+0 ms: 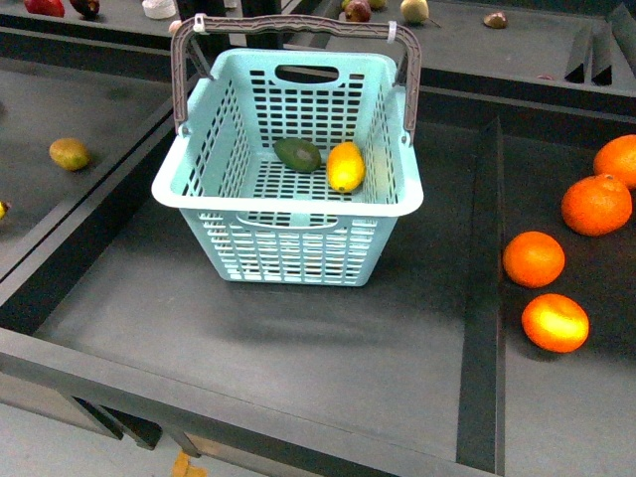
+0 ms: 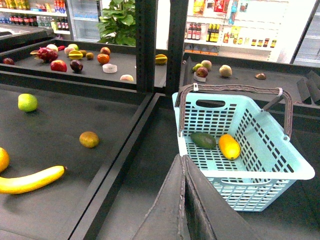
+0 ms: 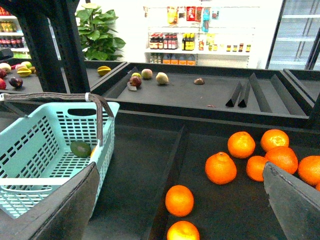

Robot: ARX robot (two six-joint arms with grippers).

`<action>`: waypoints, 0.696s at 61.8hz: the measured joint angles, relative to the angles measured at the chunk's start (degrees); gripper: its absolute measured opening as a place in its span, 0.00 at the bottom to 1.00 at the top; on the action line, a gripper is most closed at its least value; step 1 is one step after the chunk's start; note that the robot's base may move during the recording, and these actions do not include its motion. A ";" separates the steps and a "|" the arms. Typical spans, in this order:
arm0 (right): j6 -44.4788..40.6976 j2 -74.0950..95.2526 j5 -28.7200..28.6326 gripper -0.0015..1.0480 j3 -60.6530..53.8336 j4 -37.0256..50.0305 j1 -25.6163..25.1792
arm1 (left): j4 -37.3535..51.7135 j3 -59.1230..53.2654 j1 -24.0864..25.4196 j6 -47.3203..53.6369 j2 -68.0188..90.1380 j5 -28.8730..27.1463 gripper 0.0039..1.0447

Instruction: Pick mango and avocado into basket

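The bright-yellow oblong mango (image 1: 346, 166) and dark-green egg-shaped avocado (image 1: 297, 154) lie side by side inside the pale teal slotted plastic basket (image 1: 288, 260) (task apparently complete). The left end effector (image 2: 184, 200), closed and empty, sits just short of it; the right end effector (image 3: 180, 200), spread wide and empty, has it alongside.

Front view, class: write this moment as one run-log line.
yellow oblong mango: in pale teal plastic basket | dark-green avocado: in basket, beside mango | left jaws shut, right open, both empty | arms clear
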 joint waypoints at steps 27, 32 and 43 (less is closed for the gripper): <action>0.00 0.00 0.00 0.93 0.00 0.00 0.00 | -10.14 0.02 0.00 0.02 -9.79 0.00 0.02; -0.02 0.00 0.00 0.93 0.00 0.00 0.00 | -10.14 0.02 0.00 0.02 -9.79 0.00 0.02; 0.00 0.00 -0.02 0.93 0.00 0.00 0.00 | -10.14 0.02 0.00 0.02 -9.79 0.00 0.02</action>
